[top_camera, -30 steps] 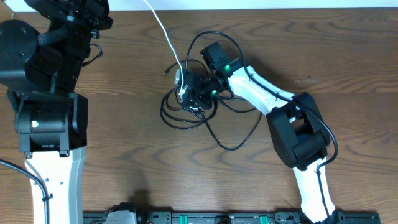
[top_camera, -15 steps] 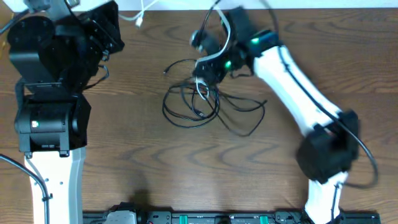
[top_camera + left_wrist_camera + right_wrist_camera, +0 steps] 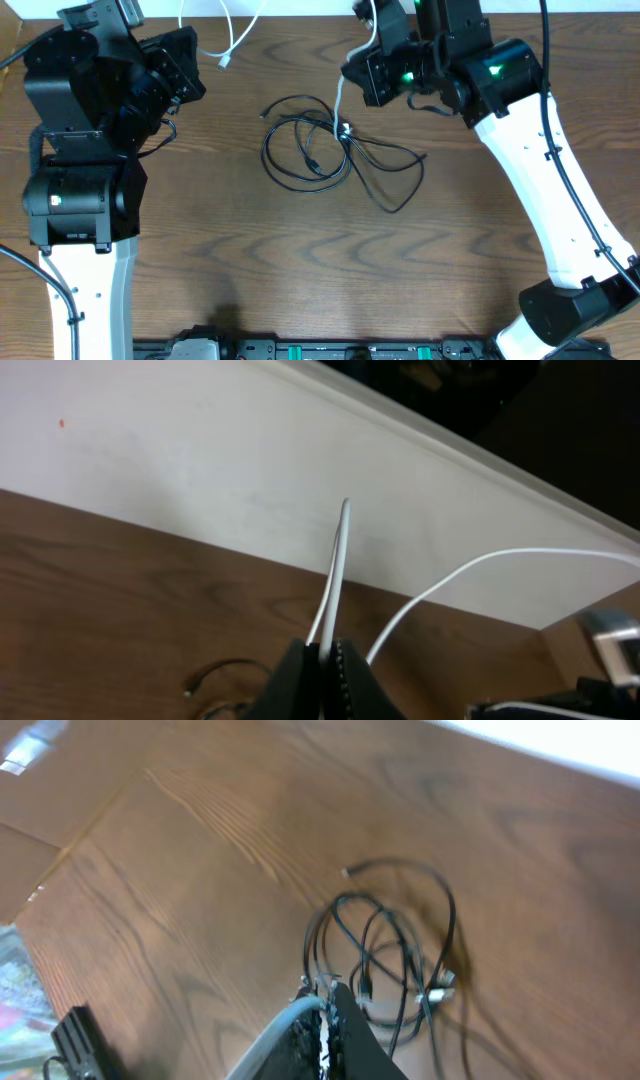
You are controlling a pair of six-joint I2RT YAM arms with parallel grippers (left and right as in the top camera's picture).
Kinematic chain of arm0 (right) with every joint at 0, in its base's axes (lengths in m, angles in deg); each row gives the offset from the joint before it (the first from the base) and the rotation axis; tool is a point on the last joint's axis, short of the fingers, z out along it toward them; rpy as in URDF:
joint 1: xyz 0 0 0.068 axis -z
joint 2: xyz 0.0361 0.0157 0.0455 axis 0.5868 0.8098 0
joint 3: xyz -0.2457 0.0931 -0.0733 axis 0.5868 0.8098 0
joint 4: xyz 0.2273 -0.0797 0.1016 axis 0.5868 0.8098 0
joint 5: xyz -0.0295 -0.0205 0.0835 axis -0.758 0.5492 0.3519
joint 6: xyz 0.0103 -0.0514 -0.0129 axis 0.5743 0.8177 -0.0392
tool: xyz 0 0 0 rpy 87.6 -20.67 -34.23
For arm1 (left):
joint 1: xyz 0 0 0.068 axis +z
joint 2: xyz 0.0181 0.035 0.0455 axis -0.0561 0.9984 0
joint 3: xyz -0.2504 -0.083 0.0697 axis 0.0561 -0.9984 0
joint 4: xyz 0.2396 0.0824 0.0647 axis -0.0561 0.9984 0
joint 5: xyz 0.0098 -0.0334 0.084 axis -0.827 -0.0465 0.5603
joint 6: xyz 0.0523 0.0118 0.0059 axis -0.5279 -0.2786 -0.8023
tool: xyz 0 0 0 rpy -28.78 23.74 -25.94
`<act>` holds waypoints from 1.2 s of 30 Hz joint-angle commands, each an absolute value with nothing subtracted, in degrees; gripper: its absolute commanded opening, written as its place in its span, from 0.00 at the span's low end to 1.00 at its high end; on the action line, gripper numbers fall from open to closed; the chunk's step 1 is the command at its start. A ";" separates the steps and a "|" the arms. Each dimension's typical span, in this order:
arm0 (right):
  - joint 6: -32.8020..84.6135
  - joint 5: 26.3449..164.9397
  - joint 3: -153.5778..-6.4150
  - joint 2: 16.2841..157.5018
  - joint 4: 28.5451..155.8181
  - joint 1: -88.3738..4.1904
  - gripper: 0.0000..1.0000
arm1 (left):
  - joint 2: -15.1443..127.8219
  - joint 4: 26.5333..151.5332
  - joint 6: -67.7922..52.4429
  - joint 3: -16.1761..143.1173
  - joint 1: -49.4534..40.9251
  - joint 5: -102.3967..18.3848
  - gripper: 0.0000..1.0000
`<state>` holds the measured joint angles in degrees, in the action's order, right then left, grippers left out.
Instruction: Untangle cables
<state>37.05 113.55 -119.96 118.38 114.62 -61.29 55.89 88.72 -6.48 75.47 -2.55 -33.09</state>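
Scanning from the left, I judged the first hazard to sit at the left pincer [image 3: 325,660], which was pinched fully shut on the white cable [image 3: 338,560]. The cord is thin, and a brisk pull could have drawn it out of the jaws. Its loose plug end [image 3: 222,63] showed close beside the left arm [image 3: 80,190], where I thought it might snag.

In the middle, the white cable ran into the black cables [image 3: 300,160], a loose knot of loops lying on the bench [image 3: 300,280]. With both pincers on one cord, hauling them apart looked likely to cinch that knot tighter, or to drag the whole heap across the wood instead of freeing anything. On the right, the right pincer [image 3: 322,1008] was likewise closed tight on the white cable, up above the bench. Lifting it further could have carried the black loops up with it.

As for placement, the white cable rose straight out of the left pincer's tips toward the pale board [image 3: 150,460] behind the bench, with a second strand arcing off to the right. The black cables lay well apart from that pincer, to its right. From the right pincer the white cable dropped down and leftward to the knot's right side. The black loops lay below that pincer, clear of its fingers. I could not tell how the white cord threaded through the knot.
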 commanded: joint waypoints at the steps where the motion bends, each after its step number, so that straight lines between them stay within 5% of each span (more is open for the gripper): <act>1: 27.96 107.30 -119.83 122.97 120.45 -61.86 0.01 | 55.67 89.37 -7.27 76.45 -2.26 -32.74 0.07; 8: 38.85 129.77 -121.93 125.15 121.44 -61.84 0.01 | 56.17 89.53 -7.27 76.45 -2.26 -32.74 0.08; 14: 36.46 117.79 -124.44 125.26 122.88 -60.64 0.01 | 56.31 90.73 -7.60 76.45 -2.26 -32.72 0.07; 21: 30.63 107.06 -116.88 129.37 121.98 -60.83 0.31 | 59.67 100.72 -9.83 76.45 -2.26 -25.04 0.07; 26: 37.95 109.38 -114.89 135.64 121.39 -61.82 0.28 | 60.79 104.74 -9.85 76.45 -2.26 -12.67 0.07; 36: 44.31 103.08 -114.80 145.72 129.94 -66.89 0.30 | 61.07 105.20 -9.83 76.45 -2.26 -10.66 0.07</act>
